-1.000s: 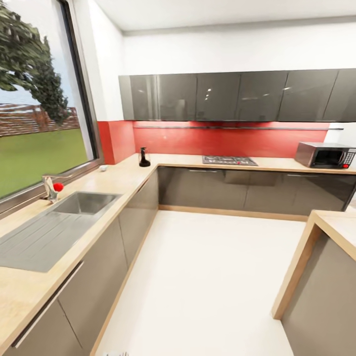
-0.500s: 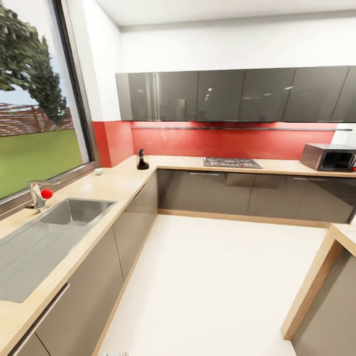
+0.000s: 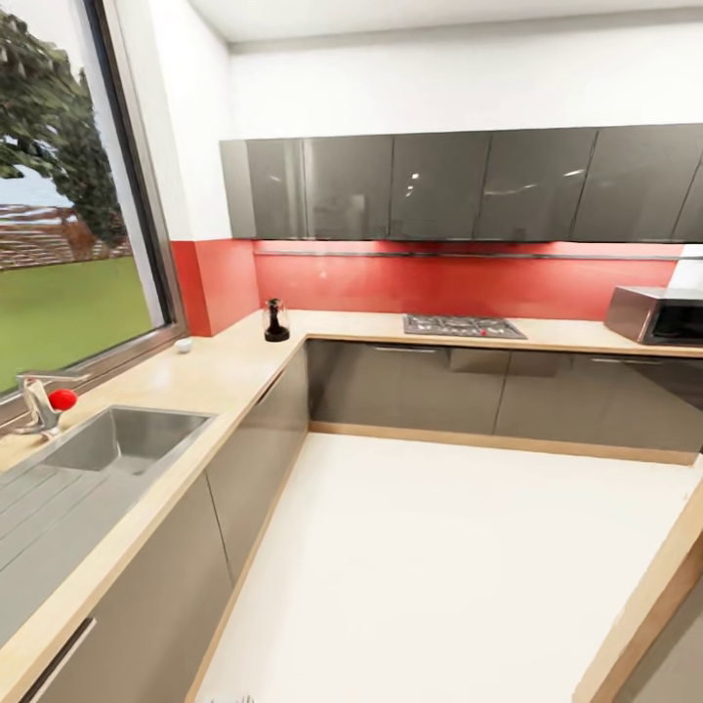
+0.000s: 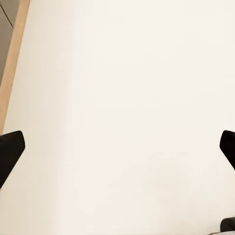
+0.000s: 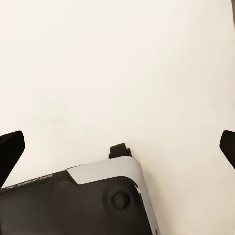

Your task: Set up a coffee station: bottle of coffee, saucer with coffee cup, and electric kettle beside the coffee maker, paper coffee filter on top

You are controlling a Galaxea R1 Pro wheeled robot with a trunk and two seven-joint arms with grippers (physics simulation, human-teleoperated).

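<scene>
One task item is in your head view: the coffee maker (image 3: 276,320), a small dark machine standing upright in the far corner of the kitchen countertop (image 3: 229,366), close to the red backsplash (image 3: 469,280). Along that same light wood countertop, further right on the back run, you have a gas hob (image 3: 463,326) set flush into the surface and then a silver microwave (image 3: 656,315) at the frame's right edge. On the left run, nearer you, a steel sink (image 3: 117,439) with its ribbed drainer sits under the big window (image 3: 59,225), and a tap with a red knob (image 3: 47,401) stands behind it. A small white object (image 3: 183,345), too small to identify, lies on the countertop by the window. Glossy grey wall cabinets (image 3: 459,186) hang above the backsplash. The pale floor (image 3: 439,566) spreads in front of you.

Your left gripper (image 4: 117,147) has its fingers spread wide, nothing between them, above bare floor. Your right gripper (image 5: 117,147) is likewise spread and holds nothing, with part of the robot's grey and black base (image 5: 73,200) below it
</scene>
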